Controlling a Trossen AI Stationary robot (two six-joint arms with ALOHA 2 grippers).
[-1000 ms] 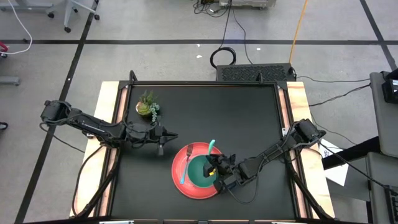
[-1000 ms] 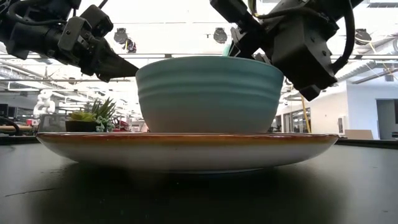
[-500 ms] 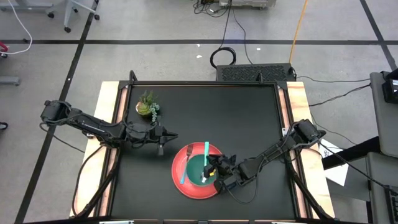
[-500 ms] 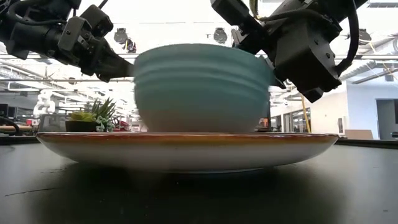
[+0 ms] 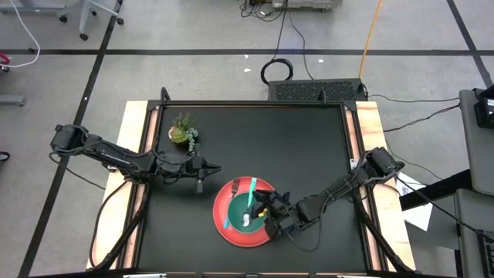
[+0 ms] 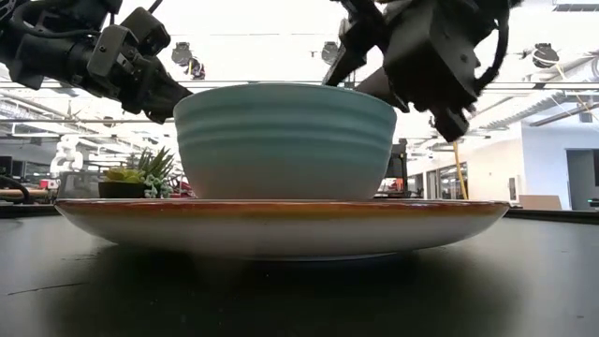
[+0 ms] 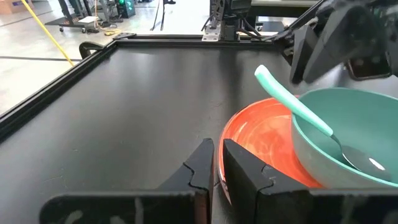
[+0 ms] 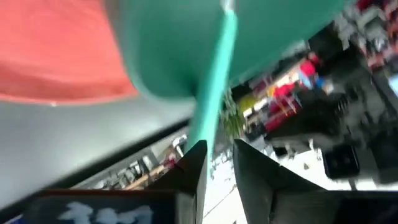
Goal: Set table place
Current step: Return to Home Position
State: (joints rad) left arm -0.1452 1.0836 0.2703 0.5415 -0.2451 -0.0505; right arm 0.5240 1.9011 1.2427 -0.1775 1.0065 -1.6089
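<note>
The red plate (image 5: 231, 232) lies near the table's near edge, with the teal bowl (image 5: 255, 207) standing on it. The spoon (image 7: 292, 102) lies in the bowl, its light-blue handle leaning on the far rim and sticking out free. The fork (image 5: 229, 210) rests on the plate left of the bowl. My right gripper (image 5: 268, 205) is open, close against the bowl's right rim, its fingers (image 6: 339, 64) above rim height. My left gripper (image 5: 216, 169) hovers shut, left of the plate and beyond it. My right gripper stands hard by the bowl's right rim (image 6: 386, 94) and near the spoon's handle (image 8: 214, 81). I cannot tell whether a finger touches either one.
A small potted plant (image 5: 184, 131) stands in the table's far left corner. The black table top (image 5: 309, 147) stretches bare beyond and to the right of the plate. Wooden strips (image 5: 139, 154) run along the left and right sides.
The spoon, a second ago slanting up at the bowl's right rim by my right gripper, has dropped into the bowl with its handle pointing to the far edge. The bowl has slid a little toward the table's left on the plate. My right gripper has followed leftward and turned.
</note>
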